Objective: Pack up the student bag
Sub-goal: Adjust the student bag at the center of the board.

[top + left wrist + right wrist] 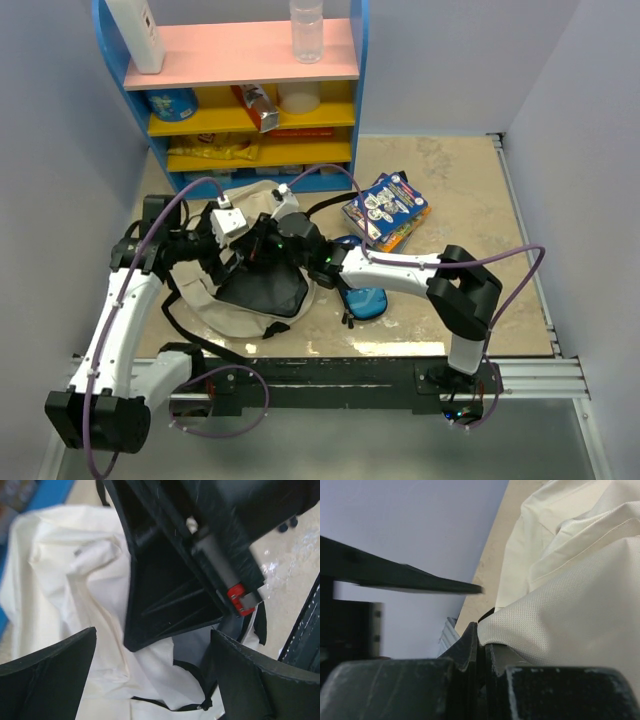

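Note:
The student bag (222, 305) is a beige backpack lying in front of the arms, its mouth open on dark lining (265, 290). My right gripper (264, 243) reaches left over it and is shut on the bag's fabric edge, which drapes over the closed fingers in the right wrist view (481, 630). My left gripper (238, 262) hovers over the same opening with its jaws wide apart and empty. In the left wrist view (154, 647) it has cream fabric (75, 580) and a black zipper line (192, 672) below. The right arm's black finger (170, 595) is just ahead.
A blue pencil case (365, 298) lies right of the bag, under the right arm. A colourful book (387, 210) lies further right. A blue shelf unit (245, 100) with snacks, a bottle (306, 30) and a white container (140, 35) stands at the back.

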Tool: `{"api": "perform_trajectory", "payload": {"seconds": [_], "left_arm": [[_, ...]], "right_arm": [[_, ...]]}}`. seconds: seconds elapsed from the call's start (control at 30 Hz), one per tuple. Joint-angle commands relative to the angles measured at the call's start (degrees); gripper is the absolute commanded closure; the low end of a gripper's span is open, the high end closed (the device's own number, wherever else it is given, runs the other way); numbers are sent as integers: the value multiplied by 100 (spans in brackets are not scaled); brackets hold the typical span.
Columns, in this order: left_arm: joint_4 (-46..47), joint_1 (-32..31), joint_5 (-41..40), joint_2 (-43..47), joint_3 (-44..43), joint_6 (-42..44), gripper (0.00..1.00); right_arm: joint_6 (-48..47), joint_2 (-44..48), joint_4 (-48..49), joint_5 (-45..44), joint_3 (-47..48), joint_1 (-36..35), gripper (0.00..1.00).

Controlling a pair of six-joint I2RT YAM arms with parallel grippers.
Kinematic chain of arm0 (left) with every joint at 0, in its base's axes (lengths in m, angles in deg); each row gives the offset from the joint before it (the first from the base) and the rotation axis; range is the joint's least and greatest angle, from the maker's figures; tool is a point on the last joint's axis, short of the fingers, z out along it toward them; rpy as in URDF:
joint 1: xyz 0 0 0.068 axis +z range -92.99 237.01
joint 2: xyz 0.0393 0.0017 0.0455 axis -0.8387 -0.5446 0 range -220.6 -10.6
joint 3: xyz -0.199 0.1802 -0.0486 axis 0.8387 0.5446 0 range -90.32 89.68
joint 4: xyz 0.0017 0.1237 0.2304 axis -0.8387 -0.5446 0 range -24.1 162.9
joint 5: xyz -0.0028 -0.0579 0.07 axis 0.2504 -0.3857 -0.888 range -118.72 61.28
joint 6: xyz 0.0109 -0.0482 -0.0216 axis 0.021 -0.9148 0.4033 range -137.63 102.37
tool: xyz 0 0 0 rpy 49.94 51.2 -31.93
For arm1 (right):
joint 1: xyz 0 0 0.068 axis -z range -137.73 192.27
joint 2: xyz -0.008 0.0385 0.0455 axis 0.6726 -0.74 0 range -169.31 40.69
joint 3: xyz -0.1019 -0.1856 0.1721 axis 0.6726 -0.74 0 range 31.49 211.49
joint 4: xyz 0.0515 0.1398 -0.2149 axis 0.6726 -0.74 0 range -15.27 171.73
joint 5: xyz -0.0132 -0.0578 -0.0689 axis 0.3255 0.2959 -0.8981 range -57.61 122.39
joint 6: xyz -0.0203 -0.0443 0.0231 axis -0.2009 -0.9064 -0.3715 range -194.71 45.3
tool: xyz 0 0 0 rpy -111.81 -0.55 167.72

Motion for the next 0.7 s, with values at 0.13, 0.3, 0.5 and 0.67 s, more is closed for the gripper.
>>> {"api": "perform_trajectory", "payload": {"seconds": [0.13, 0.3, 0.5, 0.67], "left_arm": [[150, 17, -184, -22, 552, 173, 0], [597, 17, -509, 57, 780, -29, 2], [1011, 8, -878, -153, 1149, -38, 49], [1248, 8, -1072, -145, 1036, -240, 100]], "right_arm": [[-234, 205, 98, -348, 434, 83, 100], [-208, 196, 116, -260, 496, 92, 100], [-278, 450, 81, -339, 382, 83, 100], [-489, 644, -43, -374, 242, 83, 100]]}}
